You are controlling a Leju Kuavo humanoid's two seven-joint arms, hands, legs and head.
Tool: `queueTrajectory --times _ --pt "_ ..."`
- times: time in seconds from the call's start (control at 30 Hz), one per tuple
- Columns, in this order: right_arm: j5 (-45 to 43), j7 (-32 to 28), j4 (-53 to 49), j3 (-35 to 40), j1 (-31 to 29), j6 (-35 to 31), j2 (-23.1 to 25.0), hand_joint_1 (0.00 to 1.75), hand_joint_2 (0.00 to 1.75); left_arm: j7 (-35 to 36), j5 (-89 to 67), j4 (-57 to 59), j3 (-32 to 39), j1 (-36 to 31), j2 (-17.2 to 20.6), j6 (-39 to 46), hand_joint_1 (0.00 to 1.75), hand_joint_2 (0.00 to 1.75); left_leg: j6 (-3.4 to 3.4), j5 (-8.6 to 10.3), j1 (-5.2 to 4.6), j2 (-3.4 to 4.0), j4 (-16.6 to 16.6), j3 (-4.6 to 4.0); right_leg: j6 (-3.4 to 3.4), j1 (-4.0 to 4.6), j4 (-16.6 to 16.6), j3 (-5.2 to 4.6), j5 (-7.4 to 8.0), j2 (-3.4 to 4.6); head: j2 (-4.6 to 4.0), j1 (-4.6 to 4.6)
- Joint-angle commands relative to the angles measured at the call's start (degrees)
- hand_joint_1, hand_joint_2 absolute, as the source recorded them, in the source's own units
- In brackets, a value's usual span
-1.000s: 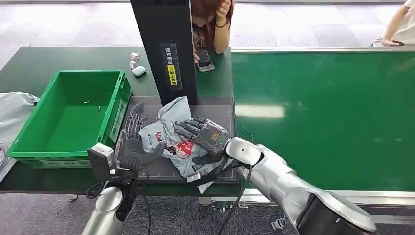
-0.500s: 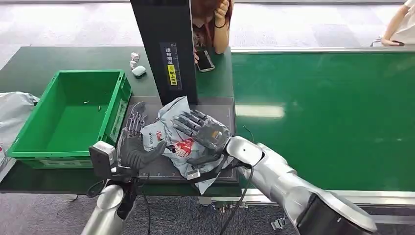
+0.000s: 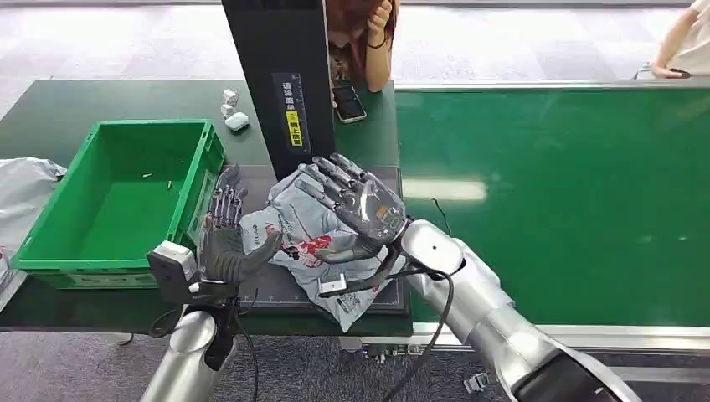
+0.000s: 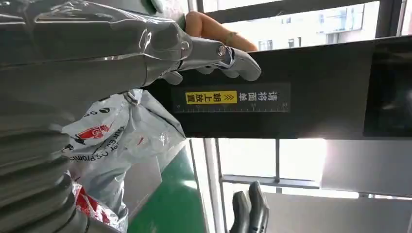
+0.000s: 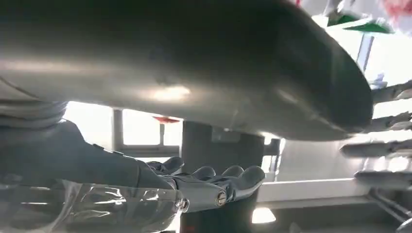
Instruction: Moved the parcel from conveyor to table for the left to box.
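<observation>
- The dark green tabletop (image 3: 75, 105) fills the left part of the head view; the brighter green conveyor belt (image 3: 569, 193) with a silver rim adjoins its right edge.
- Pale tiled floor lies beyond the far edge. A person (image 3: 362, 38) leans at that edge, and another person's arm (image 3: 682, 46) shows at the conveyor's far right corner.
- A tall black upright panel with a yellow label (image 3: 285, 84) stands mid-tabletop, at the far edge of a dark grey mat (image 3: 377, 188) that reaches the near edge.
- A black phone (image 3: 350, 103) lies near the far edge; small white objects (image 3: 232, 111) sit left of the panel.
- The green plastic crate (image 3: 117, 201) sits on the left side, just beside the mat; only a few small specks show on its floor.
- A crumpled grey bag (image 3: 25, 188) lies at the left edge.
- The grey plastic parcel with red printing (image 3: 306, 243) lies on the mat, one corner hanging over the near edge.
- The left hand (image 3: 224, 243) is upright at the parcel's left side, fingers (image 3: 226, 201) straight and apart, holding nothing.
- The right hand (image 3: 356, 205) is raised above the parcel, palm open, fingers spread wide, holding nothing.
</observation>
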Motion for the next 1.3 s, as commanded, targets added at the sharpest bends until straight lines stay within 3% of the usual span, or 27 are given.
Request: queueTrajectory --times 0.03,0.57,0.77,0.9,1.0,1.03,1.07,1.1,1.13,1.2,1.23,1.3 --pt "0.2 -0.4 -1.0 -3.2 0.2 0.1 -0.2 0.0 0.0 -0.2 0.1 3.0 -1.3 -2.2 0.5 0.0 0.0 1.75 -0.05 -0.01 0.04 -0.07 -0.1 0.2 -0.08 0.06 -0.1 0.24 -0.04 -0.15 0.0 0.0" --pt "0.2 -0.4 -1.0 -3.2 0.2 0.1 -0.2 0.0 0.0 -0.2 0.1 3.0 -1.3 -2.2 0.5 0.0 0.0 1.75 -0.05 -0.02 0.03 -0.05 0.0 0.17 -0.07 0.05 -0.1 0.2 -0.03 -0.11 0.0 0.0" --pt "1.6 -11.5 -11.3 -22.5 5.7 0.1 4.5 0.0 0.0 -3.3 2.1 -0.5 -0.4 -0.6 0.1 7.5 0.0 1.75 -0.06 -0.04 0.03 -0.03 0.0 0.15 -0.08 0.05 0.0 0.18 -0.05 -0.1 0.0 0.02" --pt "-5.3 -11.5 -20.6 -23.4 8.4 0.1 3.6 0.0 0.0 -2.7 1.4 0.5 -1.1 -1.5 0.7 12.2 0.0 1.75 -0.04 -0.02 0.03 -0.1 0.0 0.05 -0.06 0.04 0.0 0.11 -0.05 -0.15 0.0 0.02" --pt "-11.8 -11.5 -23.2 -25.9 9.5 0.1 4.5 0.0 0.0 -3.1 -2.2 1.5 -1.4 -1.2 1.1 17.7 0.0 1.75 -0.04 -0.02 0.02 -0.09 0.0 0.09 -0.04 0.04 0.0 0.13 -0.04 -0.12 0.0 0.0" --pt "-28.2 0.2 -22.4 -41.1 20.7 14.5 11.7 0.0 0.0 3.5 -18.0 2.4 -4.5 0.2 3.0 24.6 0.0 1.75 -0.05 -0.05 0.03 -0.09 0.0 0.21 -0.07 0.06 -0.1 0.27 -0.08 -0.15 0.0 0.0" --pt "-49.8 -2.1 -32.6 -40.8 34.0 19.3 5.7 0.0 0.0 3.4 -23.1 0.9 -3.5 2.5 2.1 24.1 0.0 1.75 -0.04 -0.06 0.02 -0.05 0.0 0.2 -0.06 0.04 -0.1 0.25 -0.07 -0.11 0.0 0.02" --pt "-71.4 -4.7 -36.4 -41.1 40.8 21.3 3.0 0.0 0.0 3.0 -23.6 0.6 -3.2 3.5 1.9 23.9 0.0 1.75 -0.04 -0.03 0.15 -0.46 -0.3 0.51 -0.06 0.17 -0.4 0.75 -0.12 -0.5 0.0 -0.02" --pt "-80.0 -6.5 -37.5 -41.7 43.7 23.1 2.1 0.0 0.0 2.7 -23.8 0.5 -3.4 4.0 2.0 23.8 0.0 1.75 -0.06 -0.02 0.22 -0.83 -0.6 0.87 -0.1 0.25 -0.8 1.25 -0.21 -0.9 0.0 -0.02" --pt "-78.8 -6.7 -37.7 -40.5 42.8 23.1 2.1 0.0 0.0 2.7 -23.8 0.6 -3.7 3.8 2.0 23.4 0.0 1.75 0.02 -0.32 0.27 -0.69 -0.2 0.76 -0.09 0.21 -0.6 0.87 -0.56 -0.74 0.0 0.0" --pt "-77.7 -6.0 -37.7 -39.3 41.5 22.2 2.3 0.0 0.0 2.9 -23.2 0.5 -3.6 3.7 1.9 22.6 0.0 1.75 -0.01 -0.47 0.29 -0.96 -0.3 1.04 -0.09 0.23 -0.7 1.35 -0.74 -1.05 0.0 0.02" --pt "-76.4 -5.4 -38.0 -38.0 40.4 21.1 2.3 0.0 0.0 3.0 -22.8 0.4 -3.5 3.8 1.7 22.1 0.0 1.75 0.12 -0.6 0.05 -1.16 0.0 0.6 0.08 0.05 -0.3 1.14 -0.91 -1.12 0.0 0.28"
